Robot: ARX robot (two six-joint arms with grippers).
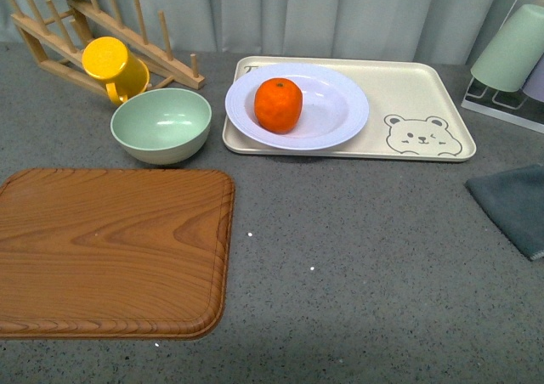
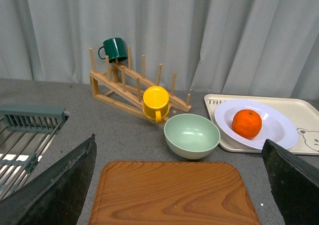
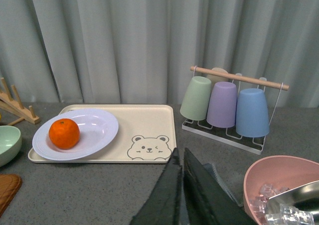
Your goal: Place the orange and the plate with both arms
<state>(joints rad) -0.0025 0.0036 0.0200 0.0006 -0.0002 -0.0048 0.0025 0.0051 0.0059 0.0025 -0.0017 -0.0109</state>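
The orange [image 1: 278, 104] lies in the white plate [image 1: 340, 116], and the plate rests on the left half of the beige bear tray [image 1: 408, 87]. Both wrist views show the same pair: the orange [image 2: 246, 123] on the plate [image 2: 279, 130], and the orange [image 3: 64, 133] on the plate [image 3: 97, 130]. No arm appears in the front view. My left gripper [image 2: 182, 185] hangs open above the wooden board [image 2: 172, 192], well short of the plate. My right gripper [image 3: 180, 158] is shut with nothing in it, off to the tray's right.
A pale green bowl [image 1: 161, 125] and a yellow mug [image 1: 115, 68] sit left of the tray, by a wooden peg rack [image 1: 102, 27]. A cup rack [image 3: 224, 105], a grey cloth [image 1: 514, 206] and a pink bowl [image 3: 284, 185] stand to the right. A sink rack [image 2: 25, 135] lies far left.
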